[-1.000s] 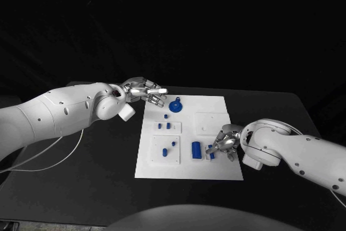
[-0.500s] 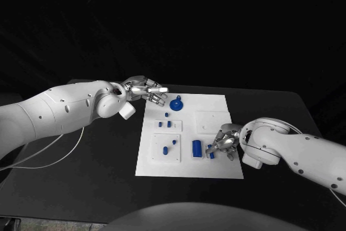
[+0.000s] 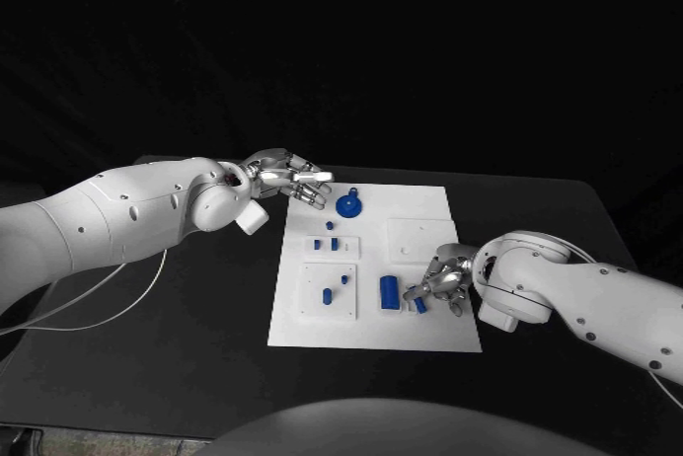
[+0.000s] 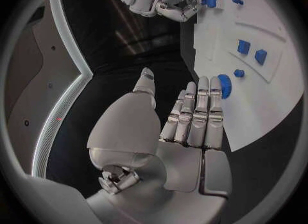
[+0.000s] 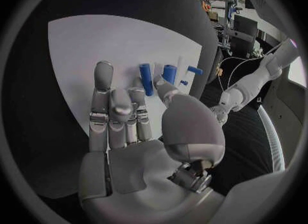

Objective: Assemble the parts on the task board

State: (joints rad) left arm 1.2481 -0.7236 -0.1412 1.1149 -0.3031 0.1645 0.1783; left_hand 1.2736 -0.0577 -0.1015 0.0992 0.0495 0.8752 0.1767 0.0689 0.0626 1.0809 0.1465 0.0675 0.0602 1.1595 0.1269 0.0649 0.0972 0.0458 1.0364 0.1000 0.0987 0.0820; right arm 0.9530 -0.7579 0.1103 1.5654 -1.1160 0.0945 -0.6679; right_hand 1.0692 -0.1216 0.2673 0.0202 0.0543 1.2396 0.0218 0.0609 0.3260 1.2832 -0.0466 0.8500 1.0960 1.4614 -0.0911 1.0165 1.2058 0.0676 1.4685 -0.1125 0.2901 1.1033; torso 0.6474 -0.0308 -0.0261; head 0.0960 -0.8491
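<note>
Black table (image 3: 171, 328) | one task board (image 3: 427, 333) | two hands: left hand (image 3: 290, 180), right hand (image 3: 444, 278)

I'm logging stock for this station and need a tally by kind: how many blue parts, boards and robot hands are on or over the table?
Blue parts: 8 in the head view, among them the round part and the long cylinder
White task board: 1
Silver hands: 2, the left hand and the right hand
Total: 11
</note>
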